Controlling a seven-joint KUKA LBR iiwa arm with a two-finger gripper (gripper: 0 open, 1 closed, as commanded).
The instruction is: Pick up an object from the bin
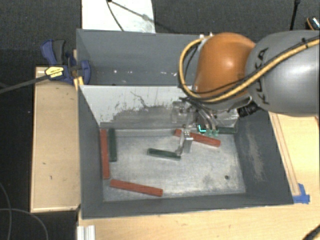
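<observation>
Gripper [185, 145] low near bin [257, 159] floor centre, at right end of dark green stick [164, 154]; red stick [207, 140] just behind. Gripper opening: cannot tell. Centre on one stick, avoid catching both.

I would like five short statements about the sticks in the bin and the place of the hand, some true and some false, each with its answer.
1. The left red stick lies along the left wall of the bin. True.
2. A dark green stick lies right beside it. True.
3. The hand is over the front left corner. False: it is near the middle, toward the back, by the middle green stick.
4. The front red stick stands upright. False: it lies flat on the floor.
5. The back red stick lies close to the hand. True.
</observation>
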